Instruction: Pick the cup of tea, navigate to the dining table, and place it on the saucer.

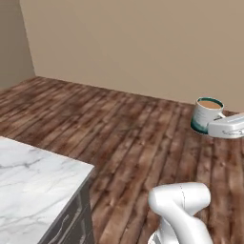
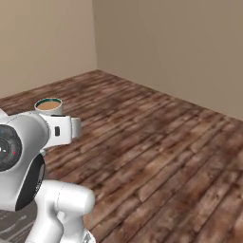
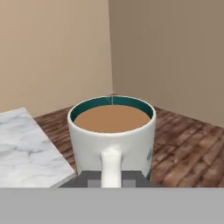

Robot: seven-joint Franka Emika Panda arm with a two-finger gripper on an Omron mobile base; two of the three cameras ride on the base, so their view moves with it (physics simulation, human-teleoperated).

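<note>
The cup of tea is a white mug with a teal rim and brown liquid, held upright in the air above the wooden floor. My gripper is shut on its handle, which points straight at the hand camera. From the right base camera the cup sits just behind my white hand. A corner of the marble-topped kitchen counter lies low on the left, and its edge is to the cup's left in the hand view. The saucer is out of view.
Brown plank floor stretches ahead to plain beige walls that meet in a corner. The counter's dark cabinet side faces the open floor. My arm's white elbow rises at the lower right.
</note>
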